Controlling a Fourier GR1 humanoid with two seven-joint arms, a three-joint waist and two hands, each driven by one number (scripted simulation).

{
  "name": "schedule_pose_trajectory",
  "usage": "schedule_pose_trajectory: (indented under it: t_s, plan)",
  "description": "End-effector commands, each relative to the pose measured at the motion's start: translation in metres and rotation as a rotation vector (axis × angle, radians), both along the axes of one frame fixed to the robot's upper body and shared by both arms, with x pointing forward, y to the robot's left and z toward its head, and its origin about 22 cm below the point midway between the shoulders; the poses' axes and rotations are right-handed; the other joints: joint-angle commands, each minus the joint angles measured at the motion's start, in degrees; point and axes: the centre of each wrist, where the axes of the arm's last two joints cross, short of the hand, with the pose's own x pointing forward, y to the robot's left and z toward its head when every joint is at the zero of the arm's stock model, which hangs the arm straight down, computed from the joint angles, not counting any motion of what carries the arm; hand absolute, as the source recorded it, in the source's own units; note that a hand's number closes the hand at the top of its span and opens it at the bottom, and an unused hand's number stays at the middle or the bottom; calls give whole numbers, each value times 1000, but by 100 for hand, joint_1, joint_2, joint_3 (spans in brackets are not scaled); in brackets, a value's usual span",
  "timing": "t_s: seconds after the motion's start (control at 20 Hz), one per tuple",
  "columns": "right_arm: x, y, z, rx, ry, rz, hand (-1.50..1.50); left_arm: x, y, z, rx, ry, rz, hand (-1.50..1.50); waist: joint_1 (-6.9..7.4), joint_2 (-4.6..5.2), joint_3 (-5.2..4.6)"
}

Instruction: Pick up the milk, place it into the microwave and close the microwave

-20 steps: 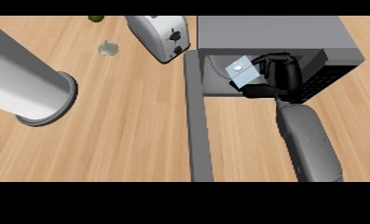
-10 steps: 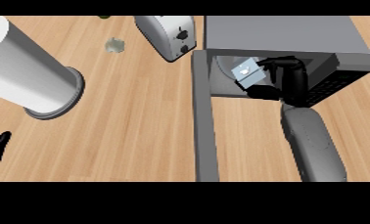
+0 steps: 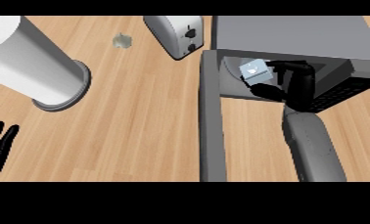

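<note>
— Hand [image 3: 289, 83] on the right: what is held?
— The milk [image 3: 254, 70] is gripped, fingers curled round it, just inside the mouth of the microwave [image 3: 289, 34].
— And the step in hand?
— Placing, it is judged. The carton must next be set down and released, then the open door [image 3: 211, 120] swung shut.
— The left hand [image 3: 7, 140]?
— Rested open at the bench [image 3: 137, 115] edge.

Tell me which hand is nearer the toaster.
Right. The right hand is at the microwave beside the toaster; the left hand is at the view's far left edge.
</note>
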Motion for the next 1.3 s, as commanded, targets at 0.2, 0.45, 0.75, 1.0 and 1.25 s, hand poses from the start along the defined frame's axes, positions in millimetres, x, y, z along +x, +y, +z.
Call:
schedule_pose_trajectory:
  t_s: [0.2, 0.45, 0.75, 1.0, 1.25]
  plan:
    - [26, -14, 11, -163, 85, -215, -150, 6, -2, 10, 69, -17, -16, -150, 499, 401, -54]
    - [18, -11, -2, -195, 78, -248, -150, 15, -7, 6, 70, -5, -25, -150, 519, 478, -41]
    - [9, 0, -14, -117, 148, -179, -150, 21, -11, 6, 73, -13, -60, -150, 664, 486, -32]
    - [6, 9, -18, -71, 176, -125, -150, 25, -16, 5, 73, -12, -85, -150, 734, 462, -34]
    - [11, 10, -20, -57, 222, -94, -150, 32, -23, 5, 84, -11, -104, -150, 608, 435, -32]
